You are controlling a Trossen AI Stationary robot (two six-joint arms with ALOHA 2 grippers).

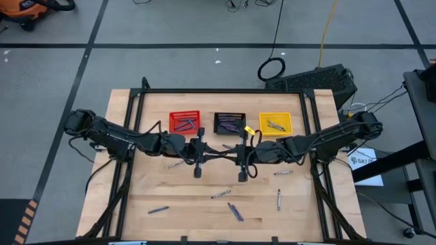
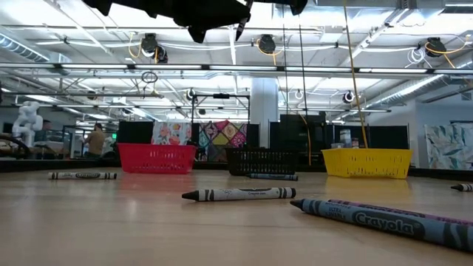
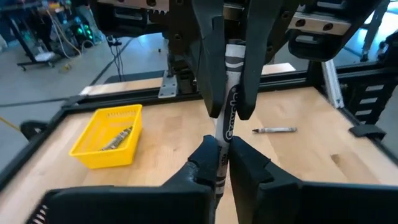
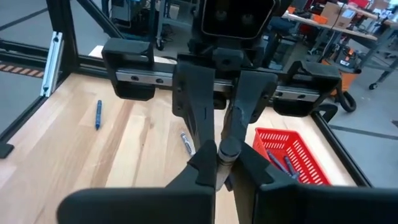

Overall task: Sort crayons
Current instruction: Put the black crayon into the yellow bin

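"Crayola" reads along the wrapper of the blue crayon (image 2: 392, 219) lying nearest the low camera; the label of the crayon in the left gripper is legible too.

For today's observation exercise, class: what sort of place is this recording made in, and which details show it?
Probably a robotics lab or workshop in a large industrial hall. A wooden table sits in a black metal frame, cables trail across the grey floor, and the low view shows exposed ceiling pipes and lights.
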